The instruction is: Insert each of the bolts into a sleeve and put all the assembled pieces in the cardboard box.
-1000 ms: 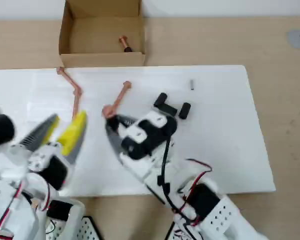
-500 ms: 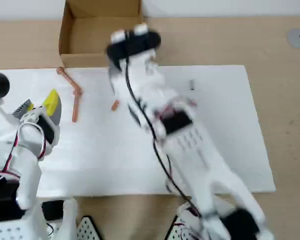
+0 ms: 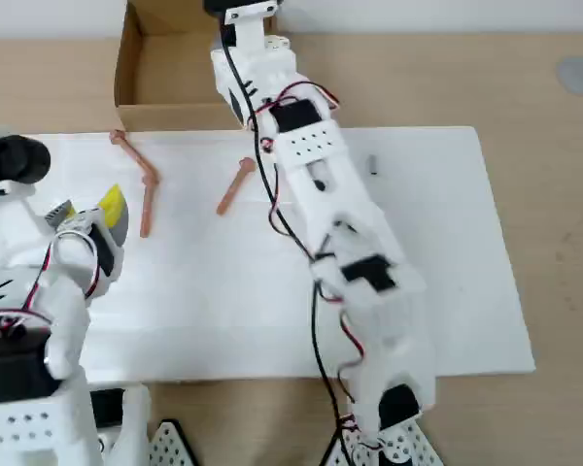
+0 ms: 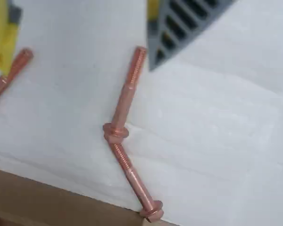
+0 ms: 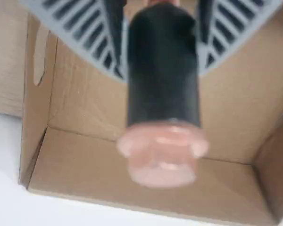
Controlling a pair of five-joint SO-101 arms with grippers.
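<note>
Probably light, rigid and slick, the black sleeve [image 5: 162,70] with its copper bolt [image 5: 161,153] sits clenched mid-length in the right gripper [image 5: 160,42] above the cardboard box [image 5: 141,183] at 12 o'clock on the table [image 3: 554,194], a sound hold; the left gripper [image 4: 80,61] gapes empty.

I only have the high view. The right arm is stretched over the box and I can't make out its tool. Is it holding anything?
Observer: Yes. The right tool is shut on a black sleeve, and a copper bolt head sticks out of the sleeve's end.
Operator: Is it over the opening or over the rim?
Observer: Over the opening. The inside of the box shows directly behind the sleeve.
Operator: And the left tool?
Observer: The left tool is open, with nothing between its fingers.
</note>
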